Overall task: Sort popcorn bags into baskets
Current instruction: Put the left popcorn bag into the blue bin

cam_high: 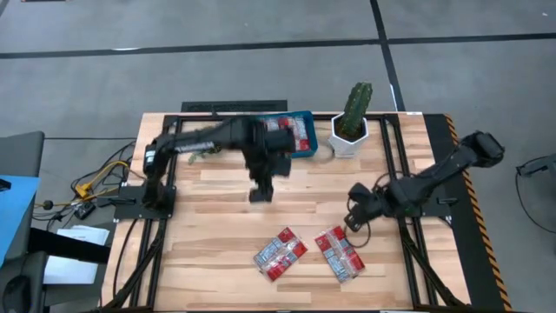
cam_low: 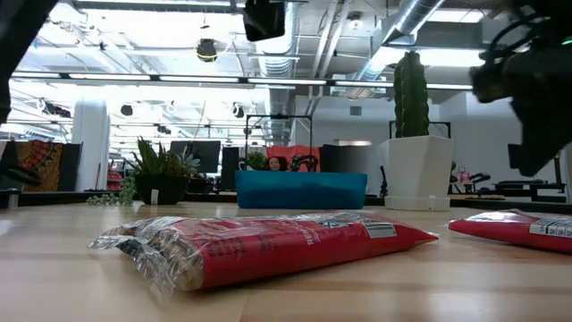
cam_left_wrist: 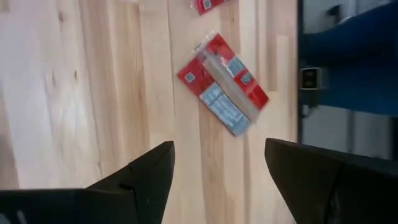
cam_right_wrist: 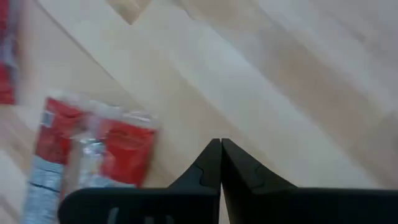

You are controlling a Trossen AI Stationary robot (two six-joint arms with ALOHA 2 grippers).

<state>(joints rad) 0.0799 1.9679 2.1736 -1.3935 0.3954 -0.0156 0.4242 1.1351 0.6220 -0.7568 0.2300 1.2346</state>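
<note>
Your left gripper point(cam_left_wrist: 217, 171) hangs over bare wood with both dark wedge-shaped fingers point(cam_left_wrist: 146, 174) spread wide, nothing between them. In the high view it sits point(cam_high: 261, 193) mid-table, arm reaching in from the left post.

Just ahead of that gripper: one popcorn bag point(cam_left_wrist: 222, 84), a flat red foil rectangle with white-blue label panels and a clear crimped seam, lying diagonal on the planks. In the high view it's the left packet point(cam_high: 280, 253), toward the table's front edge. At table height point(cam_low: 259, 246) it looks puffy and crinkled, with a shiny transparent crimped end.

Your right gripper point(cam_right_wrist: 221, 163) is clenched: black fingertips pressed tip to tip, holding nothing. From above it's point(cam_high: 355, 219) low over the table on the right side.

Beside that gripper, toward the front edge, lies the second popcorn bag point(cam_high: 338, 253), same glossy red film, also diagonal, apart from the first. The right wrist view shows it point(cam_right_wrist: 87, 158) near the fingers, not touching.

Table point(cam_high: 208, 226): light, butcher-block planks with visible grain.

Behind the left gripper at the back edge: the blue basket point(cam_high: 300, 136), a shallow smooth plastic rectangle with red packets point(cam_high: 298, 130) showing inside; count unclear, arm covers most of it.

Next to it, farther right: a white faceted pot point(cam_high: 347, 137) with a ribbed green cactus point(cam_high: 356, 108).
</note>
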